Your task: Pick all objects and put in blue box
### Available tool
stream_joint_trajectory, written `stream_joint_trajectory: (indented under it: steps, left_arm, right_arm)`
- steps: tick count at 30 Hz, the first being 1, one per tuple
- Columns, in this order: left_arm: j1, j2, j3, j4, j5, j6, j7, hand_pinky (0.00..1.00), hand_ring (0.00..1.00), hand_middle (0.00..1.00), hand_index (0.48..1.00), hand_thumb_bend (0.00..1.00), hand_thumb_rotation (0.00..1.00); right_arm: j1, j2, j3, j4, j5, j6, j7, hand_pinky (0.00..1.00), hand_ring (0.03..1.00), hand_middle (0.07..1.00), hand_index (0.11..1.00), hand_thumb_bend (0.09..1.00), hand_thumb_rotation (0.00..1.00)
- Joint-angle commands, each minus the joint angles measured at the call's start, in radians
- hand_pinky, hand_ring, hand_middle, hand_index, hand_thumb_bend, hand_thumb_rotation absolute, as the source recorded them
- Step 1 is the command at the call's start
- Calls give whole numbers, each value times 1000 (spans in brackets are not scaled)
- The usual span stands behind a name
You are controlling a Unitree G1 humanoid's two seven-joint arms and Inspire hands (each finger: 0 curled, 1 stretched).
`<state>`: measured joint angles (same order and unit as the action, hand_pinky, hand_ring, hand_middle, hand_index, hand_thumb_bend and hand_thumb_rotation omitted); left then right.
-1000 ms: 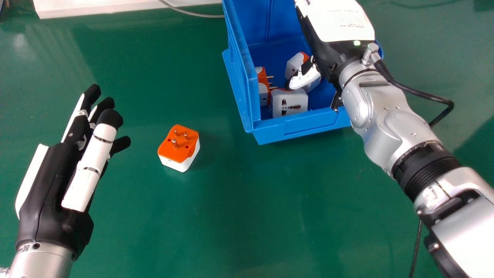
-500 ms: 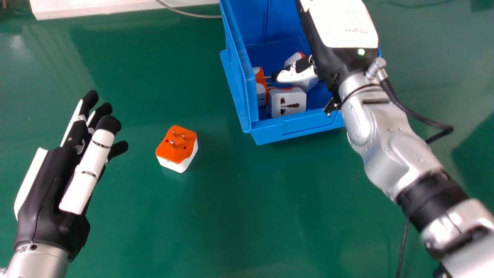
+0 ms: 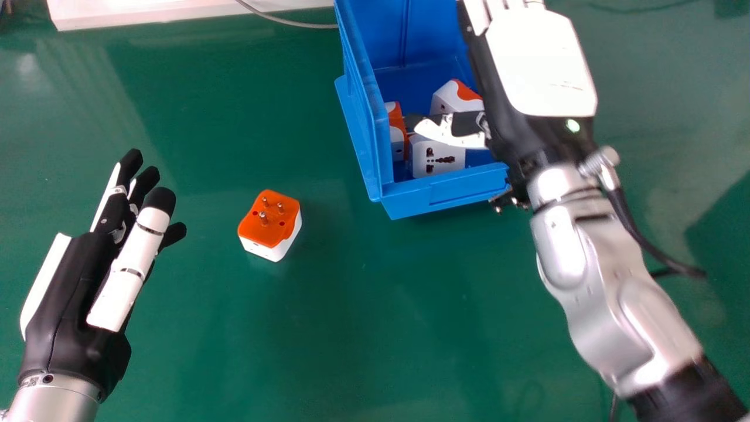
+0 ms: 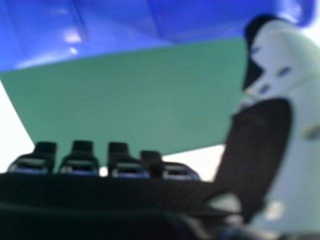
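Two things flank you nearest: at the head view's left, your left hand (image 3: 70,293), empty, fingers straight, and at the right, your right forearm (image 3: 603,305) with a loose black cable (image 3: 659,257) beside it that could snag.

Between them, on the green worktop (image 3: 351,328), the loose plug adapter (image 3: 269,225) sits with its orange face and metal pins up, well apart from the left hand and from the box. Expect it to be light, stiff and fairly tough, its smooth plastic a little slippery. You'd do best to pinch it low across two opposite white sides; the pins would make a narrow, awkward grip and might twist it loose.

Farther off, the blue box (image 3: 442,196) puts its front and left walls in your way, so you'll want to lift clear of both. Inside, you can see a white adapter (image 3: 438,159), an orange-sided one (image 3: 396,130) and one behind (image 3: 454,99). Your right hand (image 3: 542,64) is over them, fingers apart and holding nothing visible, its thumb (image 3: 454,132) well above the white one. A grey cable (image 3: 287,21) lies beyond.
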<state>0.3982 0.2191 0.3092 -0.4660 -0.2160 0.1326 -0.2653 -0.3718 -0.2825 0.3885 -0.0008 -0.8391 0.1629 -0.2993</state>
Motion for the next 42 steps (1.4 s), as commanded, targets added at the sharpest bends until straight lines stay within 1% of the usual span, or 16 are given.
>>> stream_joint_trajectory:
  steps: [1,3,6,8,10,13,16,19,22,25,27,30,33,35,38,42]
  left_arm:
    - [-17,17,8,-5,-3,-16,-2,887,956,993,1000,496,775]
    - [-24,19,7,-6,-4,-11,-1,888,957,994,1000,495,775]
    - [-40,20,0,-9,-2,-3,4,890,960,996,1000,493,774]
    - [-42,20,-2,-3,-1,-9,3,892,963,998,1000,488,773]
    - [-54,18,-8,10,1,-14,3,893,964,999,1000,480,773]
    - [-68,19,-13,19,2,-17,3,894,965,1000,1000,472,772]
    - [-95,20,-17,59,3,-39,-4,894,966,1000,1000,465,771]
    - [-121,16,-30,97,8,-66,-8,894,966,1000,1000,458,770]
    - [-134,12,-42,124,11,-92,-12,893,966,1000,1000,454,768]
    - [-142,8,-50,162,11,-126,-20,898,968,1000,1000,456,764]
    - [-144,6,-55,174,14,-139,-20,903,971,1000,1000,459,761]
    - [-147,7,-51,190,10,-150,-21,907,973,1000,1000,460,757]
    - [-144,6,-48,193,7,-155,-17,910,975,1000,1000,460,750]
    - [-135,5,-45,186,6,-154,-13,910,976,1000,1000,458,748]
    - [-116,3,-34,170,1,-148,-8,908,975,1000,1000,455,743]
    - [-76,-6,-20,124,-4,-127,13,904,973,1000,1000,449,737]
  right_arm:
    - [44,7,-24,-83,-24,-7,-29,1000,1000,1000,1000,427,280]
    - [91,14,-26,-124,-25,-18,-43,1000,1000,1000,1000,425,286]
    - [178,32,-24,-184,-19,-35,-64,1000,1000,1000,1000,425,296]
    - [217,43,-21,-207,-23,-42,-69,1000,1000,1000,1000,421,309]
    - [291,57,-13,-247,-17,-60,-79,1000,1000,1000,1000,418,315]
    - [373,72,-1,-285,-15,-83,-85,985,1000,1000,999,412,320]
    - [474,82,26,-308,-22,-118,-108,969,999,1000,991,407,321]
    - [537,91,49,-303,-29,-147,-129,941,992,1000,979,403,315]
    - [578,104,62,-299,-35,-163,-145,922,986,1000,971,401,311]
    - [613,114,70,-279,-35,-191,-175,896,979,1000,961,397,306]
    - [630,120,75,-268,-32,-206,-191,883,975,997,956,395,304]
    - [660,129,90,-258,-26,-234,-207,870,967,992,950,393,304]
    - [671,136,107,-244,-30,-256,-213,847,952,978,932,391,307]
    - [671,142,127,-236,-36,-263,-206,835,944,971,924,390,309]
    - [662,146,160,-223,-41,-275,-180,811,933,958,910,383,308]
    - [616,149,203,-189,-22,-306,-119,781,914,937,892,374,309]
